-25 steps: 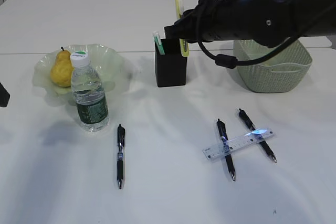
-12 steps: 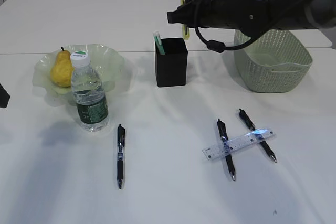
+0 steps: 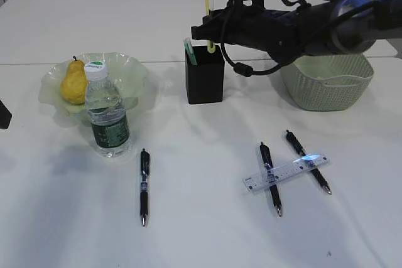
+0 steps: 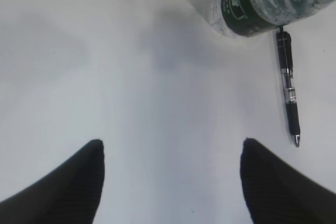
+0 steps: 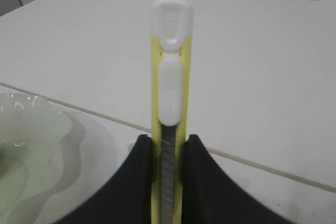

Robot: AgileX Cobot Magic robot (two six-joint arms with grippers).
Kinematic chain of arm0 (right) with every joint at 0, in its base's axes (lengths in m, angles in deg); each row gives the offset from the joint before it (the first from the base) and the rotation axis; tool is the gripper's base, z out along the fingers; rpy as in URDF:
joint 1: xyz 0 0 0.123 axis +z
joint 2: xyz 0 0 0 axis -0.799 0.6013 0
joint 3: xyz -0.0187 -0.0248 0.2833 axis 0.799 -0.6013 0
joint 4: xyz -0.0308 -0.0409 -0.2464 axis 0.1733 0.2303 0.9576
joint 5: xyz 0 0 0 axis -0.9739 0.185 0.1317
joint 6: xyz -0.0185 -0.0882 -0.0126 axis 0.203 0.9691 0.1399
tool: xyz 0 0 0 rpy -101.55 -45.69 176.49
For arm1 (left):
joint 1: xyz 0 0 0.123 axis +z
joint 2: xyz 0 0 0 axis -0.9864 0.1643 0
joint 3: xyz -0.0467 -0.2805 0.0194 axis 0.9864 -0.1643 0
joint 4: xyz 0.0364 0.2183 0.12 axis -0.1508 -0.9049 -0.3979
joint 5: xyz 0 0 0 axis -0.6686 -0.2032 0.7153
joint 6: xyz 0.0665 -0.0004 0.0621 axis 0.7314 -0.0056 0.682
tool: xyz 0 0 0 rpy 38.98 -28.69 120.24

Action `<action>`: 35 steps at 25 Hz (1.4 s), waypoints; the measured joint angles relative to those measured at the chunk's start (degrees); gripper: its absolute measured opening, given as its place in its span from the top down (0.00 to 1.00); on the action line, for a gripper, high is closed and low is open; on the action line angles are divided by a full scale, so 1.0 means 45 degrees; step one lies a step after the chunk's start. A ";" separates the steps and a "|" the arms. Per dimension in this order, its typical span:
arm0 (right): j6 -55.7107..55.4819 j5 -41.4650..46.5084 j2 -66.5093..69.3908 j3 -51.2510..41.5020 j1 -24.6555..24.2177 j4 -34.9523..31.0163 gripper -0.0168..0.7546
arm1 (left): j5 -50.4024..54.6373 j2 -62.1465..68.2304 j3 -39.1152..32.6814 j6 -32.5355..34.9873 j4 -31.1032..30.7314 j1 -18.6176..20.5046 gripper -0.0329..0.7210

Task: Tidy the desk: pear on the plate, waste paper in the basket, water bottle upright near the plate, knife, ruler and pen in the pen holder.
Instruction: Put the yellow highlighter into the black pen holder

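My right gripper (image 3: pixel 210 34) (image 5: pixel 167 140) is shut on the knife (image 3: pixel 209 14) (image 5: pixel 170 77), a yellow and white utility knife held upright. Its lower end hangs at the mouth of the black pen holder (image 3: pixel 205 83). The yellow pear (image 3: pixel 73 83) lies on the pale green wavy plate (image 3: pixel 135 70), and the water bottle (image 3: pixel 107 114) stands upright just in front of it. The clear ruler (image 3: pixel 286 172) lies across two pens (image 3: pixel 271 178) on the desk (image 3: pixel 201 230). A third pen (image 3: pixel 144 186) (image 4: pixel 289 87) lies near the bottle. My left gripper (image 4: pixel 170 145) hovers open over bare desk. The waste paper is out of view.
The sage-green basket (image 3: pixel 326 86) stands at the back right, partly behind my right arm. A green and white stick (image 3: pixel 188 49) pokes out of the pen holder. In the left wrist view the bottle (image 4: pixel 262 3) sits at the top right.
My right gripper carried the knife up from beside the holder, then left and down, so its lower end now meets the holder's mouth. The left gripper has not moved.
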 joint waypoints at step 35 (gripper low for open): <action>0.0000 -0.1261 0.1063 0.0027 0.0000 0.0173 0.71 | 0.0000 0.0000 0.0000 0.0000 0.0000 0.0000 0.20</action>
